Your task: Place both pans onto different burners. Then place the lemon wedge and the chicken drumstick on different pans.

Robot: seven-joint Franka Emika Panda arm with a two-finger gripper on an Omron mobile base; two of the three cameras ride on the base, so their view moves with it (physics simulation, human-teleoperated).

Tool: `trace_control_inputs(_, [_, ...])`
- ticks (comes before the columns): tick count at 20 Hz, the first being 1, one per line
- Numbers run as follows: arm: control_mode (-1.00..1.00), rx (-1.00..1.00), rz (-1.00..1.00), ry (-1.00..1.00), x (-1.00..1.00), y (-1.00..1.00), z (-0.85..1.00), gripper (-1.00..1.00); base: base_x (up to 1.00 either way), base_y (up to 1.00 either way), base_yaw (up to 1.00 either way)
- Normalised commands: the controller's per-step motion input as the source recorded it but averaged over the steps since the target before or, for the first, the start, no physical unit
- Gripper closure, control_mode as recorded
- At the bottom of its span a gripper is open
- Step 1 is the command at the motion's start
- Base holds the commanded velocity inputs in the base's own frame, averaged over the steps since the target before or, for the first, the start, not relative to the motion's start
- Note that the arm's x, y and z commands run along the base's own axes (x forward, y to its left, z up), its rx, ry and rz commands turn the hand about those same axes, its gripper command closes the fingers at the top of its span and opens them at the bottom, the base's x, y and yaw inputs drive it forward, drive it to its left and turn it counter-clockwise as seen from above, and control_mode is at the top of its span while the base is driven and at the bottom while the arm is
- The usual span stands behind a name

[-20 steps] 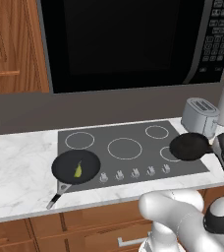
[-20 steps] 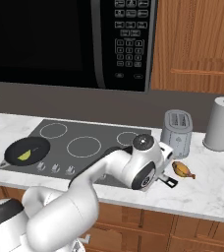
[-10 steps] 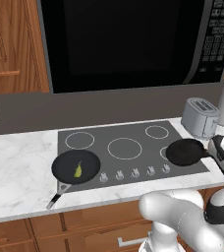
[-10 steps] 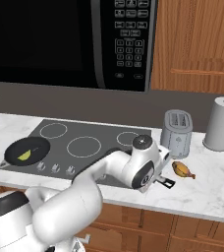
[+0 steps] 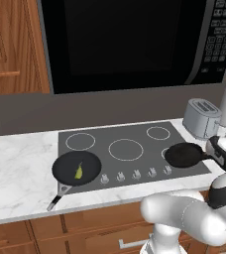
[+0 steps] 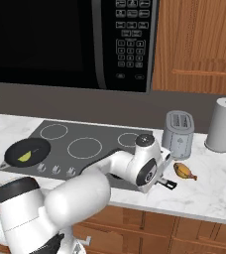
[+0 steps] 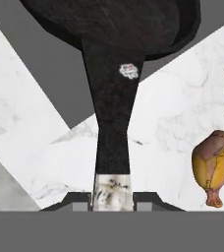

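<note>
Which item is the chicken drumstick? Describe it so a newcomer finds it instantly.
Start at the silver two-slot toaster on the white marble counter, right of the dark grey glass cooktop. Just in front of the toaster lies the small golden-brown chicken drumstick with a narrow bone end. It is the only brown food there; the yellow-green lemon wedge sits in the far left matte black pan.

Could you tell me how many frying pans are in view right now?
2. One pan sits on the cooktop's front-left burner with the lemon wedge inside. The other pan is at the cooktop's front-right, its handle between the gripper's fingertips.
</note>
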Motion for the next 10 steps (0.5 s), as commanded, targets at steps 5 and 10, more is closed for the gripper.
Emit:
trace_control_inputs(5, [-1.0,0.0,0.0,0.07,0.24,0.07,-0.24,1.0,0.0,0.0,0.0])
trace_control_inputs(10, [-1.0,0.0,0.0,0.07,0.3,0.1,-0.23,1.0,0.0,0.0,0.0])
